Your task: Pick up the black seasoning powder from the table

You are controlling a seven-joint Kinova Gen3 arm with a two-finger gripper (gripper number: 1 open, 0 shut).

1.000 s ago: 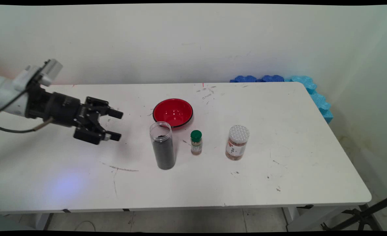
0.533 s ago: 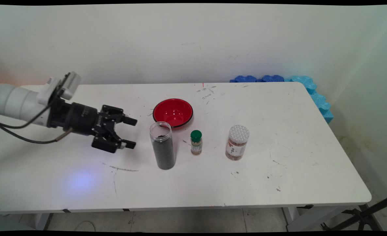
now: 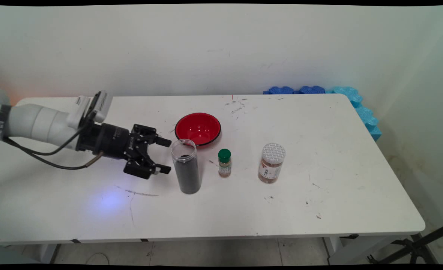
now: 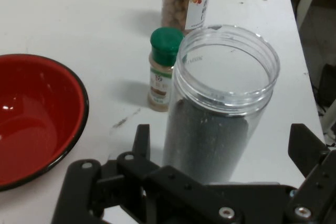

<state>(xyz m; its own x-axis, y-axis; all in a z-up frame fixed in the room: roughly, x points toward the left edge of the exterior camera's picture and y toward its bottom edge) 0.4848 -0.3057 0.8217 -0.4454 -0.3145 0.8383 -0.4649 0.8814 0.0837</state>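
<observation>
Since a moment ago we have slid our gripper (image 3: 164, 155) rightward, fingers (image 4: 140, 141) spread, beside the open clear jar (image 3: 186, 166) of dark powder standing on the surface (image 3: 319, 195); any bump could topple it.

A white worktop (image 3: 319, 210), scuffed and flecked with dark marks, stands against a plain off-white wall (image 3: 213, 48). Blue foam pieces (image 3: 352, 101) line its far right corner, between worktop and wall. Below the near edge shows a pale tiled floor (image 3: 213, 253), and at lower right what may be a black stand's legs (image 3: 416, 247).
</observation>
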